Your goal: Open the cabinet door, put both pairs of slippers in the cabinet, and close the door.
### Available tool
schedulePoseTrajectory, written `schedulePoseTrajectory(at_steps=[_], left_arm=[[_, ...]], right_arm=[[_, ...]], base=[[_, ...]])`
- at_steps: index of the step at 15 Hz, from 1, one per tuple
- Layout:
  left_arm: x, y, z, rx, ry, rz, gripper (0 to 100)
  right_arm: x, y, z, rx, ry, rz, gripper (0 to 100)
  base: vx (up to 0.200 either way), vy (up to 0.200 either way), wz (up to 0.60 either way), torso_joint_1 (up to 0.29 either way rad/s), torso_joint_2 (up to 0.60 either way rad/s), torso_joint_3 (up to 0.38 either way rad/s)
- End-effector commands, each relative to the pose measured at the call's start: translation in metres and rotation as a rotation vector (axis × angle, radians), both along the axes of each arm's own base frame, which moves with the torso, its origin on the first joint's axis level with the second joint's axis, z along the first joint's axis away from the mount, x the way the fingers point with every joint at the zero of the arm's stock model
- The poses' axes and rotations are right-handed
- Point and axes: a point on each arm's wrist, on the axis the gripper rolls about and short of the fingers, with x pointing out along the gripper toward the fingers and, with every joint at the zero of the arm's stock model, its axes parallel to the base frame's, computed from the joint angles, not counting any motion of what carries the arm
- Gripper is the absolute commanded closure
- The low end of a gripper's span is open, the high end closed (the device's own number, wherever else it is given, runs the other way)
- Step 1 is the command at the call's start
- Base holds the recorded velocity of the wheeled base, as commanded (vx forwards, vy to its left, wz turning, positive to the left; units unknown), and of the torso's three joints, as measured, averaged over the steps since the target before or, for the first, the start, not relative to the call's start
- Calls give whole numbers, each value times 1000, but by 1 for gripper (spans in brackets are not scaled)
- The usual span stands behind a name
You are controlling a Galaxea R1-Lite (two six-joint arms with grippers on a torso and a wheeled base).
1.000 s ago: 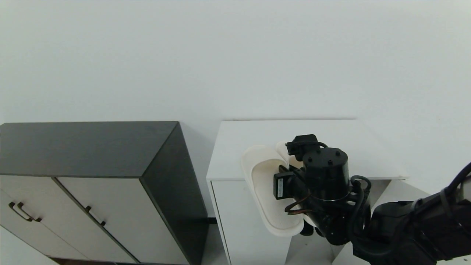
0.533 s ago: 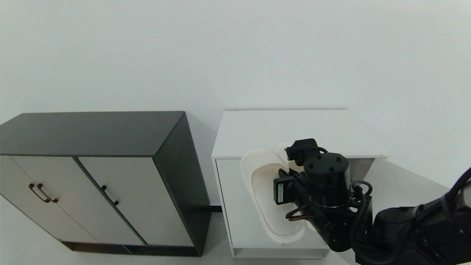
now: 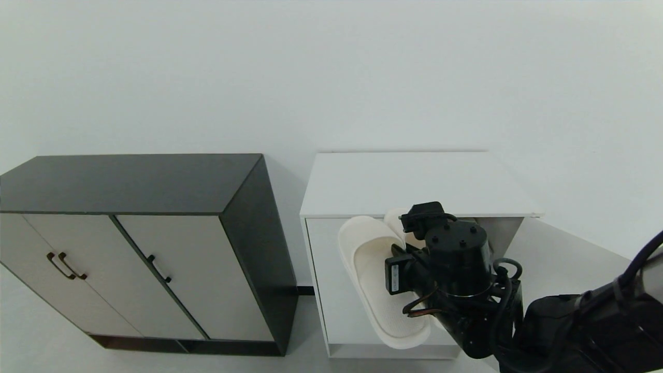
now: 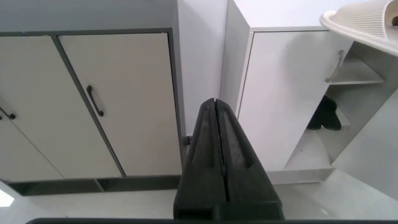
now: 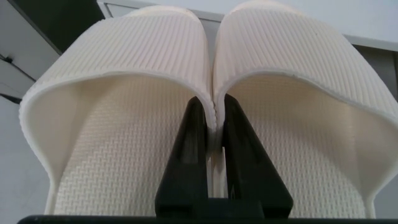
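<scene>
A pair of cream slippers (image 3: 375,274) hangs in front of the white cabinet (image 3: 414,181), soles side by side. My right gripper (image 5: 210,115) is shut on their two touching inner edges (image 5: 214,93). The cabinet's left door panel (image 4: 283,93) is closed, and its right side stands open, showing a shelf (image 4: 364,78). Dark footwear (image 4: 326,115) sits inside below that shelf. My left gripper (image 4: 216,109) is shut on nothing, low down and facing the gap between the two cabinets. The tip of a cream slipper (image 4: 367,18) shows at the top right of the left wrist view.
A black cabinet (image 3: 129,181) with three closed beige doors and dark handles (image 3: 158,268) stands just left of the white one. The white cabinet's opened door (image 3: 580,248) swings out to the right. A pale wall runs behind both, with light floor in front.
The head camera has moved, so both cabinets now show down to the floor. The right gripper keeps the cream slippers in front of the white cabinet.
</scene>
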Motion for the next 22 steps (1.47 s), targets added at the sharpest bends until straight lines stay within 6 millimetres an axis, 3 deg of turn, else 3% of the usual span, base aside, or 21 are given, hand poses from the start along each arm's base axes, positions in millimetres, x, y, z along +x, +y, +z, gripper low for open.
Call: schedulePoseTrajectory(at_steps=[1,10,22], left_arm=[[0,0,0,1,0,0,100],[0,0,0,0,0,0,100],[0,0,0,1,0,0,100]], right_arm=[[0,0,-2,-8,4,-1,100],[-5,-5,-5,-10,14,28,100],[-5,-16,-3,-15,-28,58,100]], base=[[0,0,0,0,0,0],[0,0,0,0,0,0],[0,-200,0,3,1,3]])
